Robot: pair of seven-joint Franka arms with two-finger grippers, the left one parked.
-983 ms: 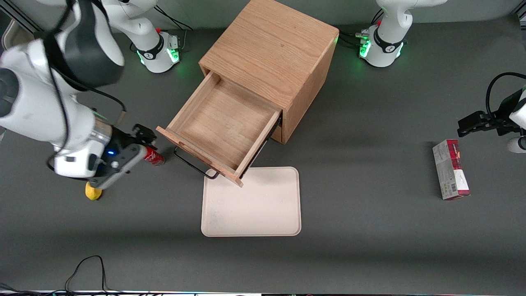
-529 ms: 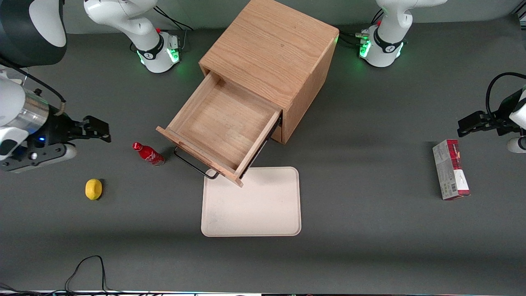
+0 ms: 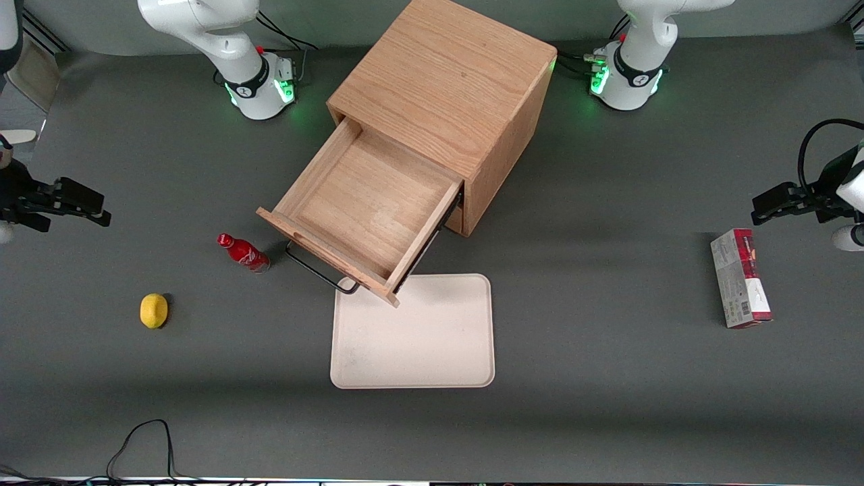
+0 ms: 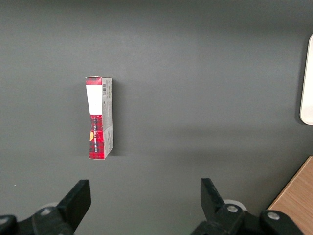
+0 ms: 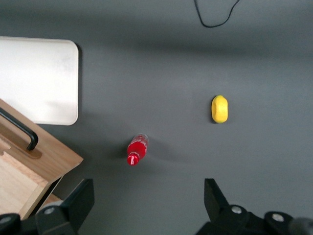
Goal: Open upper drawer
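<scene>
One wooden cabinet (image 3: 451, 101) stands on the grey worktop (image 3: 607, 378), farther from the front camera than everything else on it. One upper drawer (image 3: 361, 206) is pulled well out of the cabinet toward the front camera; its shallow wooden tray is bare and its one thin black handle (image 3: 320, 273) hangs from the front panel. Any drawer beneath it is hidden by the open tray and cannot be made out. One cream tray (image 3: 413, 332) lies flat in front of the drawer, a corner of it covered by the drawer front; in the right wrist view it (image 5: 38, 81) is cut off at the frame edge. One small red bottle (image 3: 243, 252) stands just beside the handle, toward the working arm's end. One yellow lemon (image 3: 154, 310) lies apart from the bottle, nearer the front camera and farther toward that same end. One red-and-grey carton (image 3: 740, 287) lies flat toward the parked arm's end, well apart from the rest. One gripper (image 3: 71, 201) hangs above the worktop at the working arm's end, well clear of drawer, bottle and lemon; its fingers (image 5: 73, 200) are spread wide and hold nothing, and most of the arm is cut off by the frame.
</scene>
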